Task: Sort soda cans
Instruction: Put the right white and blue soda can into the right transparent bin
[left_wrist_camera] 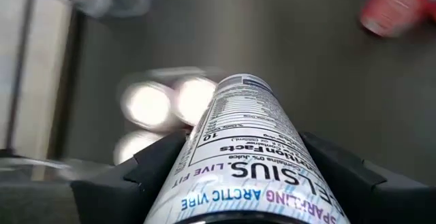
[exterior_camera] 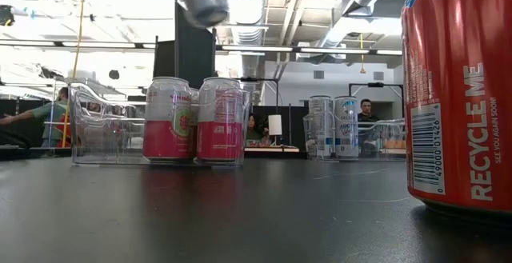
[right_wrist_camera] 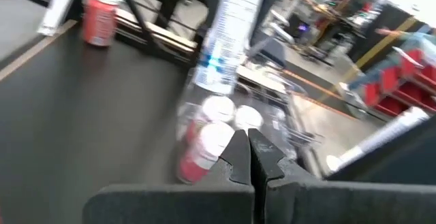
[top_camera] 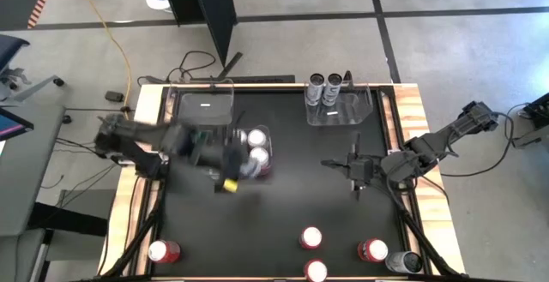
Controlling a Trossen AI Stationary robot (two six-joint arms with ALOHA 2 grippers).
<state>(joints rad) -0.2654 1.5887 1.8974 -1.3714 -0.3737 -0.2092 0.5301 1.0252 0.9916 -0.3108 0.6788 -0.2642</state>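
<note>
Left gripper [top_camera: 230, 172] carries a Celsius can [left_wrist_camera: 255, 149] above the pink cans' bin [top_camera: 268, 135].
Fingers clamp its sides; its long axis runs forward between them. Right gripper [right_wrist_camera: 248, 157] waits pinched closed.

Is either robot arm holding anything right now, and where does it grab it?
Yes: the left claw clamps a white can around its side. The right claw is shut, empty.

A black-topped table with pale wooden edges [top_camera: 283, 196] carries two clear plastic rectangular bins [top_camera: 341, 111] along its far edge, a third nearer its middle, and several red or pink-and-white cylindrical soda cans [top_camera: 312, 237] near its front edge.
</note>
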